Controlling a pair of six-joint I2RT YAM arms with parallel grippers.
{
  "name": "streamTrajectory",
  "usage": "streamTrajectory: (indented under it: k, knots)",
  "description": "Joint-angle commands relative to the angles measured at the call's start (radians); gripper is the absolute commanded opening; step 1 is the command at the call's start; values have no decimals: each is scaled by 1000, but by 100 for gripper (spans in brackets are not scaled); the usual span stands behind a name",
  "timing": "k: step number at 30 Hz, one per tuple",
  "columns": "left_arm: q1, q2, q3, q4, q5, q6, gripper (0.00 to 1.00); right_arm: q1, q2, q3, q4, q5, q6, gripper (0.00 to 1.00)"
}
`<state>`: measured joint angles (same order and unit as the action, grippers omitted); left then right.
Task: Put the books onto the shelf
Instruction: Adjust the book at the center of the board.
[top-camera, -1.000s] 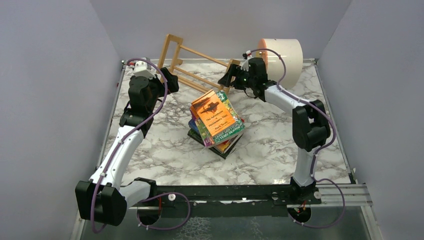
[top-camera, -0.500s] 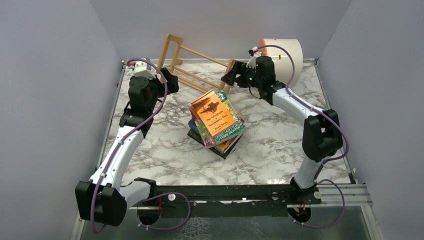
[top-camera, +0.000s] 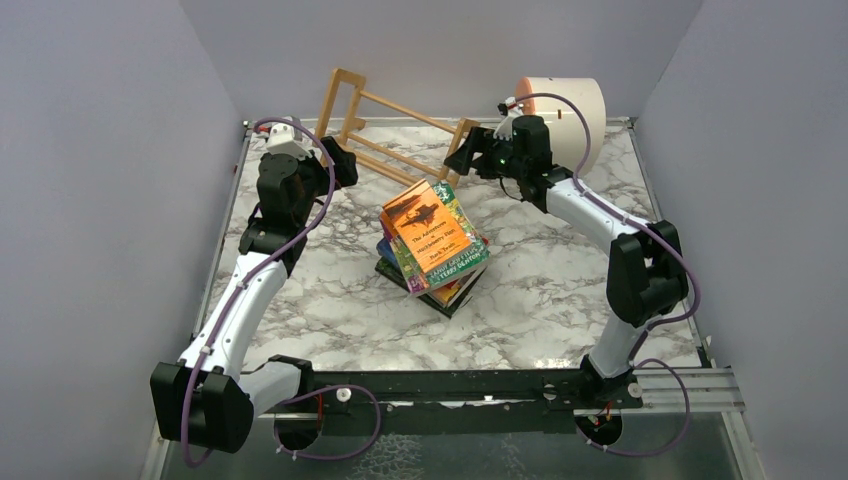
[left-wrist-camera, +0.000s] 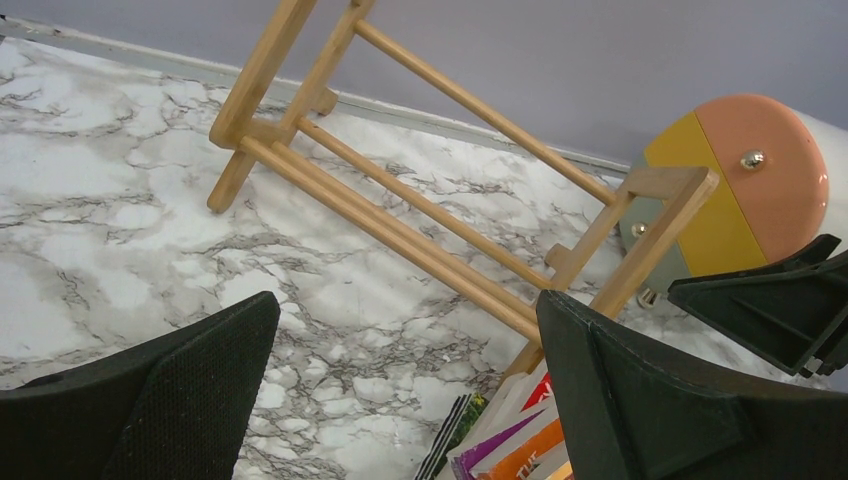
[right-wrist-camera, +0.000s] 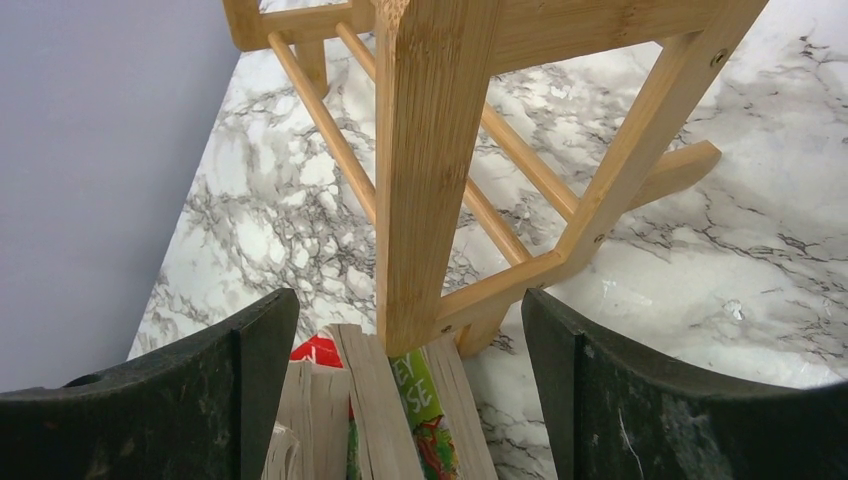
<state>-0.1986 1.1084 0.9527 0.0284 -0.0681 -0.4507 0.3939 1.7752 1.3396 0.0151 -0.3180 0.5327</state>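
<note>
Your right gripper (top-camera: 462, 152): jaws spread, shelf (top-camera: 395, 130) end post straight ahead of the gap, touching or not you cannot tell; books (top-camera: 432, 245) stacked just below that post, blocking a low approach from your side; drum (top-camera: 565, 110) close behind your right wrist, little room backward; your left gripper (top-camera: 340, 160) spread wide beside the shelf's left end, its rails crossing ahead; bare table (top-camera: 300, 290) open either side of the books.
</note>
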Motion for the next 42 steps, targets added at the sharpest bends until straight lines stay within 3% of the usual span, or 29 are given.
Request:
streamTrajectory:
  k: [1, 13, 20, 29, 42]
  knots:
    - [2, -6, -6, 23, 8, -3, 99, 6, -24, 17, -3, 24, -20, 81]
    - [2, 9, -6, 28, 4, 6, 99, 6, 1, 44, -8, 24, -13, 81]
    - [2, -3, -41, 6, 46, -26, 99, 6, -115, -43, -66, 61, -37, 81]
    - [2, -84, -197, -9, 114, -106, 99, 4, -279, -197, -217, 189, -95, 81]
    - [-2, -76, -313, -113, 226, -142, 99, 4, -331, -350, -278, 215, -95, 81]
